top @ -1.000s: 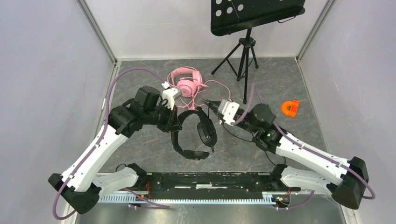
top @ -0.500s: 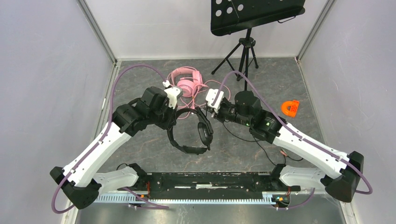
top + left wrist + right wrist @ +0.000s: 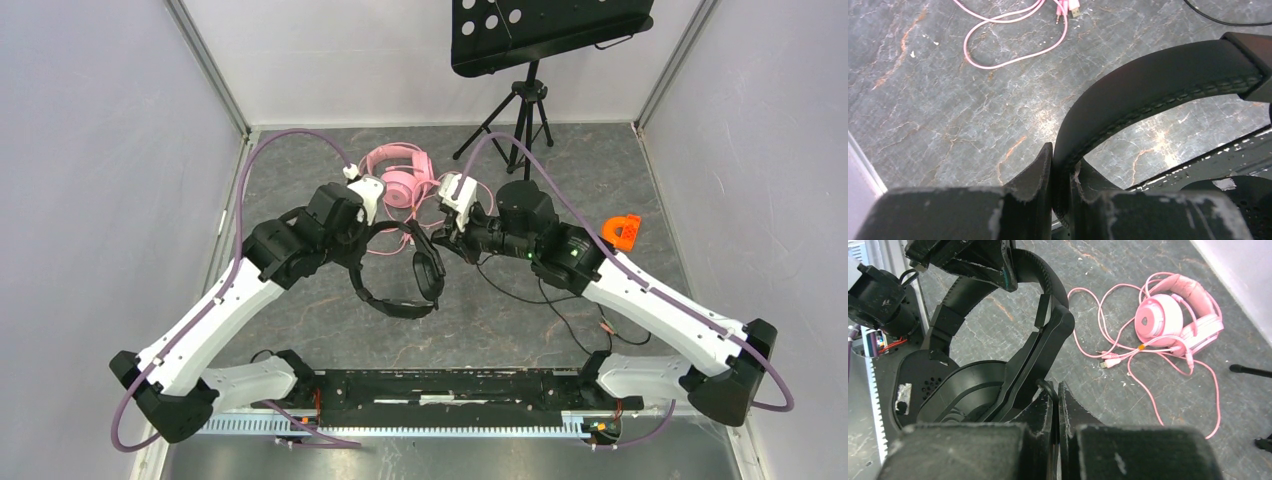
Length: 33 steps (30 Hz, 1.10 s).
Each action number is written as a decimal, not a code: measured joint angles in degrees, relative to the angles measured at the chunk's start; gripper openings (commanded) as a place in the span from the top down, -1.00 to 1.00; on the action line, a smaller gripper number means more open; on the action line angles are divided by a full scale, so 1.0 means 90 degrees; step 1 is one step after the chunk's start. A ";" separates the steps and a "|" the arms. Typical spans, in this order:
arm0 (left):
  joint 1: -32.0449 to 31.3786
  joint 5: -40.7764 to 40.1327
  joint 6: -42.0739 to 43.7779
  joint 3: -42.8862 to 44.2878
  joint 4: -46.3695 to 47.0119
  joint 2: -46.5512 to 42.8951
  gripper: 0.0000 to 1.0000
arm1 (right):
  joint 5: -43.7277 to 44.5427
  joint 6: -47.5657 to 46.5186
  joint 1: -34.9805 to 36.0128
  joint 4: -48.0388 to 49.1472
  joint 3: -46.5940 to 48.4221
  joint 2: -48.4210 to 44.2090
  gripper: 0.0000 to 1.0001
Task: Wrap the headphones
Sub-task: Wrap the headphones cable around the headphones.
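Running the rig remotely here. The floor of the cell is a dark grey marbled tabletop (image 3: 923,100) with rusty veins running through it, boxed in by plain pale walls (image 3: 100,150) on three sides. At the far wall there's a black music stand (image 3: 525,100) on a tripod, and a small orange plastic piece (image 3: 622,231) sits off to the right by itself. The pink headset (image 3: 400,180) lies toward the back in the middle, and its pink cable (image 3: 1148,390) is sprawled in loose loops on the stone, with the plug ends (image 3: 1070,7) lying flat. The black headset (image 3: 428,272) is just in front of it, between my two arms. My left gripper (image 3: 1053,155) is clamped on its padded headband. My right gripper (image 3: 1055,390) has its jaws pinched together on the thin black cable (image 3: 1046,385), right beside an ear cup. The rest of that cable trails off across the table to the right.
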 measured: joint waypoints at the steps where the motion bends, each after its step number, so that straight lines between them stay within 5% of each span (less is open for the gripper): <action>1: -0.0024 -0.0095 0.0000 0.0002 0.0000 0.0027 0.95 | -0.0017 0.0029 -0.0005 -0.0029 0.0029 0.0029 1.00; 11: -0.0126 -0.0712 0.0192 -0.0027 0.0104 -0.0058 0.95 | -0.0090 0.0347 -0.0036 -0.0219 0.0257 0.0274 1.00; 33: -0.0192 -0.0984 0.2956 -0.1394 0.2633 -0.1362 0.95 | -0.1239 0.0947 -0.0078 0.0034 0.0197 0.0221 1.00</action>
